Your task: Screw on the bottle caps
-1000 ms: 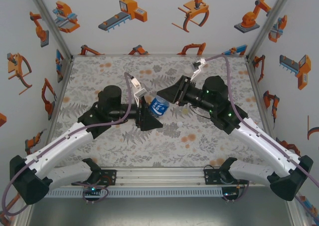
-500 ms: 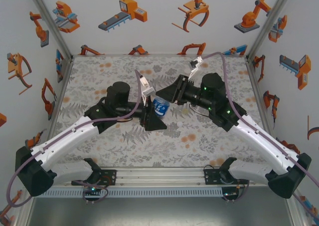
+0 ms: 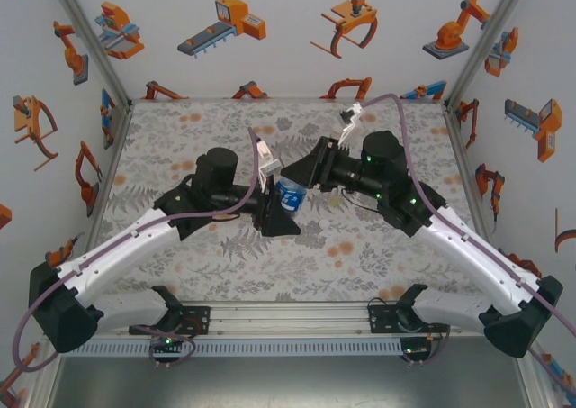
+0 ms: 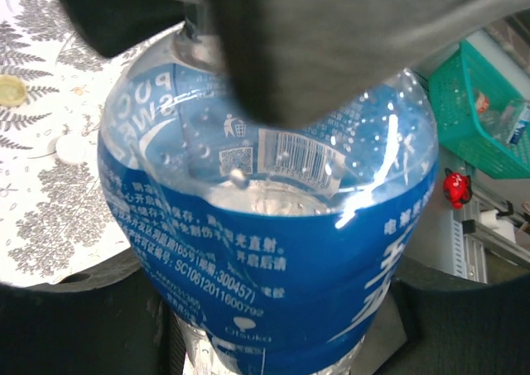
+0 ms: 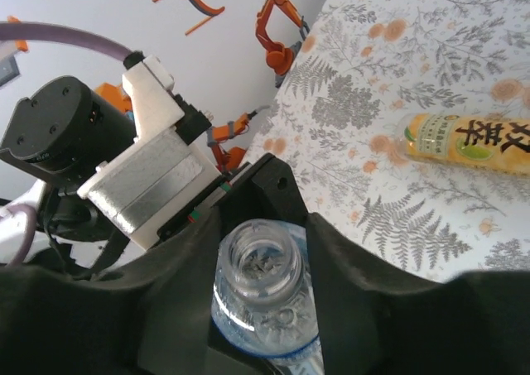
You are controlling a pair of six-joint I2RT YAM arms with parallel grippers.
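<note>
- The blue-labelled bottle [image 3: 290,194] is held in the air above the middle of the floral tabletop [image 3: 180,129], where both arms meet over it.
- The left gripper [image 3: 280,209] comes in from the near left. In its wrist view the fingers [image 4: 74,317] are clamped on the lower body of the bottle, one dark pad on each side of the blue label.
- The right gripper [image 5: 263,241] reaches in from the right at the bottle's top. Its fingers [image 5: 339,251] stand one on each side of the neck; whether they press on it I cannot tell.
- The bottle's mouth [image 5: 258,255] is open, with the bare threaded rim facing the right wrist camera and no cap on it.
- Droplets cling to the inside of the clear shoulder above the label, and the bottle looks empty or nearly so.
- Two loose caps lie on the tabletop to one side of the held bottle: a white cap [image 4: 70,147] and, a little farther off, a yellowish cap [image 4: 10,89]. They are apart from each other and from the bottle.
- A yellow-labelled bottle [image 5: 476,143] lies on its side on the tabletop, well apart from both grippers; whether it wears a cap cannot be made out.
- A green basket [image 4: 468,102] sits off beyond the tabletop's edge.
</note>
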